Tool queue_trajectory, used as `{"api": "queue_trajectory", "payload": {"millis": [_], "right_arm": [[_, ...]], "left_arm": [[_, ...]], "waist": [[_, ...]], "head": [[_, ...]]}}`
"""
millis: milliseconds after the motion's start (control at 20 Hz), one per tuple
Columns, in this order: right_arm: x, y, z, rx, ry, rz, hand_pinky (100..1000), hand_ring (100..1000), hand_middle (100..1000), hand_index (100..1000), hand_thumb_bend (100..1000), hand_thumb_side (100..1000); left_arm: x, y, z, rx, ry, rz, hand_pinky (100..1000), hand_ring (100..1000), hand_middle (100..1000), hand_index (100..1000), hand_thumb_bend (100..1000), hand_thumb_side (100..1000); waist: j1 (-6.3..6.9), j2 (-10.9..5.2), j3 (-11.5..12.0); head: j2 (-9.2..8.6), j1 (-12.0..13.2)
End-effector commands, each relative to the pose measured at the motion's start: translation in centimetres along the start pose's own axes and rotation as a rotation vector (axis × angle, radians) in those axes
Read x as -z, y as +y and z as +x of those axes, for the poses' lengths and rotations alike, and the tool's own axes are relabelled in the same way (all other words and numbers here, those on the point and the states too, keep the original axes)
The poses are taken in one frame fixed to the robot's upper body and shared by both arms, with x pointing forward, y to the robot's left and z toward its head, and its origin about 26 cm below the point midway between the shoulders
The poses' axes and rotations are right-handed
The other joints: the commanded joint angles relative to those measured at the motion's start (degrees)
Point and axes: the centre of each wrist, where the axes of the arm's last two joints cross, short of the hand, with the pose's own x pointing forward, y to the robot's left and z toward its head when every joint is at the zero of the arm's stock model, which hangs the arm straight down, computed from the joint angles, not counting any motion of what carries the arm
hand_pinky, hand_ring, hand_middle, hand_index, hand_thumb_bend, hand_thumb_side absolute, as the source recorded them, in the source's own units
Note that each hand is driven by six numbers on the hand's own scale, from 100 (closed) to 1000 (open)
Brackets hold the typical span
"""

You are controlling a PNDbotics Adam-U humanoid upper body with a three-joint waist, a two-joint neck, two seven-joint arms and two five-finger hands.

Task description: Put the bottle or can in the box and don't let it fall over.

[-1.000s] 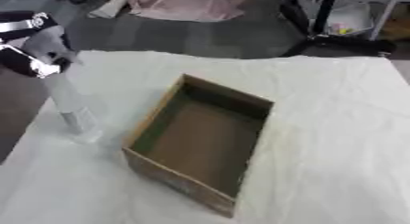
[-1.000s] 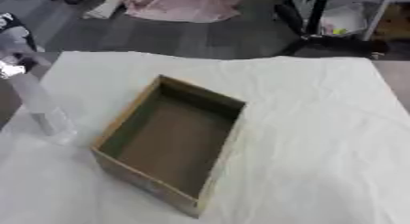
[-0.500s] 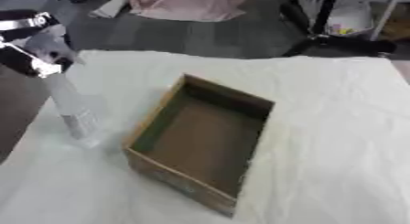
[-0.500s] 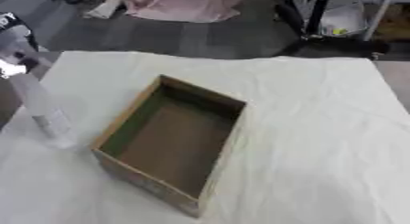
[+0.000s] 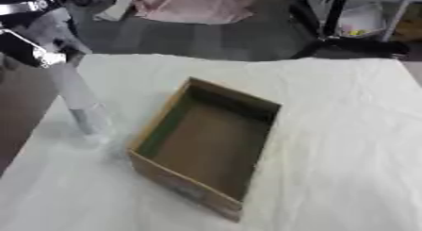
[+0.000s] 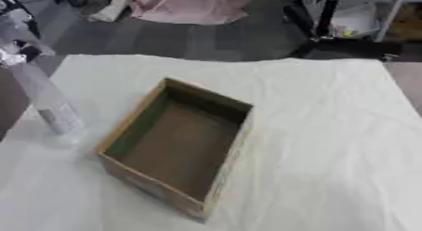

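The open brown cardboard box (image 5: 206, 147) sits mid-desk, empty, its near corner towards me. Left of it, by the left edge of the white-clothed desk (image 5: 346, 131), the tall clear plastic bottle (image 5: 78, 100) stands upright with its base at the cloth. My left hand (image 5: 37, 34) has its fingers curled round the bottle's top. I'd lift straight, clear the box's left wall, then lower vertically. That edge is close; the right side offers plenty of room. My right hand isn't visible.
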Motion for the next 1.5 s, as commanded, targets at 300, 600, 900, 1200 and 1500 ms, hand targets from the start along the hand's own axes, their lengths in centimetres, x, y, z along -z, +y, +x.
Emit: {"api": "queue_trajectory", "payload": {"millis": [300,600,900,1200,1500], "right_arm": [[0.3,-0.7,1.3,-0.035,-0.019,0.01,946,935,991,933,376,492],[0.3,-0.8,1.4,-0.038,-0.01,0.012,945,935,991,932,382,487],[0.3,-0.9,1.4,-0.04,0.001,0.006,945,936,993,933,401,465],[0.4,-1.0,1.6,-0.039,0.011,0.01,945,936,992,932,400,468],[0.5,-1.1,1.7,-0.037,0.015,0.005,945,935,992,932,397,472]], "left_arm": [[0.2,3.9,3.6,0.128,-0.135,-0.012,100,100,100,167,100,100],[3.7,5.0,6.8,0.144,-0.265,-0.024,100,100,100,168,100,100],[6.1,5.6,9.3,0.147,-0.364,-0.01,100,100,100,168,100,100],[7.8,5.9,11.2,0.171,-0.417,-0.009,100,100,100,169,100,100],[9.4,5.4,12.1,0.188,-0.44,-0.03,100,100,100,170,100,100]], "waist": [[0.62,-2.23,0.27],[0.83,-3.13,0.17],[1.17,-3.9,-0.16],[1.74,-4.72,-0.56],[2.27,-5.11,-1.09]], "head": [[1.66,-1.05],[3.26,-2.57],[4.79,-3.09],[5.15,-3.2],[5.46,-3.13]]}}
